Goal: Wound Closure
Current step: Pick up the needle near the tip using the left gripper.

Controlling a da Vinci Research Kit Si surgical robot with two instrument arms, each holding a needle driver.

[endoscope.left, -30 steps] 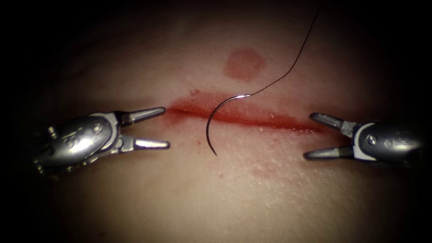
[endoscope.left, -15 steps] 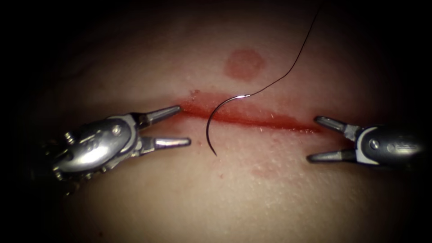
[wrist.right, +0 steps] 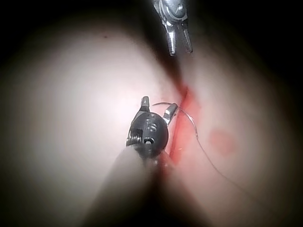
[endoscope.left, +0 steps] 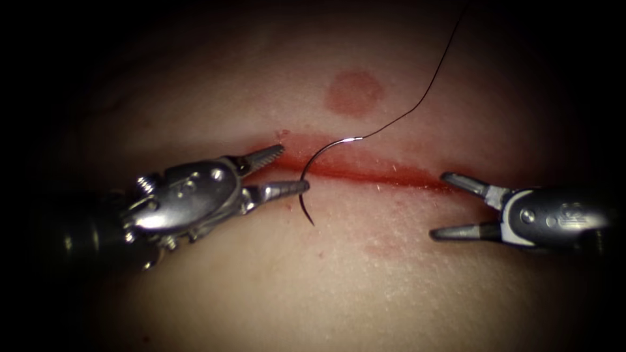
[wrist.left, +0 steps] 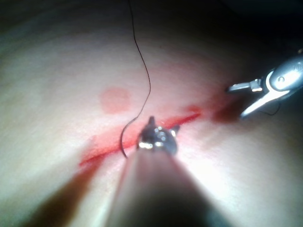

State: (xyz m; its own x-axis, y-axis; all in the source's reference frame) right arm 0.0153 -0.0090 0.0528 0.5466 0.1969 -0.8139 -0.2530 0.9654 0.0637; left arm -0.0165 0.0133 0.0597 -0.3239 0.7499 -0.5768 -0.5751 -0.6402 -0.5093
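**Nearly at the needle: left end effector open around its curve, nothing gripped yet**

Seen from the endoscope, the left end effector [endoscope.left: 293, 168] has its two toothed jaws apart. They straddle the left end of the cut [endoscope.left: 378, 173]. The tip of the lower jaw meets the curved needle [endoscope.left: 317, 155] about halfway along its arc. It is not closed on it, and whether metal touches metal cannot be told. In the left wrist view the same tool [wrist.left: 163, 124] sits just beside the needle [wrist.left: 122, 139].

The needle lies across the cut towards its left part. Its thread end is above the red line and its point is below it, on pale skin. It seems to rest on the surface rather than pass through the tissue [endoscope.left: 326, 287], though that is not certain. The thread [endoscope.left: 427, 91] runs from the needle's blunt end up and to the right, out of the lit area.

The right end effector [endoscope.left: 438, 205] waits at the right end of the cut, well apart from the needle. Its jaws are apart and hold nothing. Red fluid lines the cut, and a round reddish mark [endoscope.left: 353, 92] sits above it.

The needle looks thin, stiff, smooth and very light, so it is likely to roll or flick away if pinched off-centre. The body of the curve is probably the best place to hold it, between the middle and the thread end and away from the point. The thread is fine and limp. The tissue is soft and wet.
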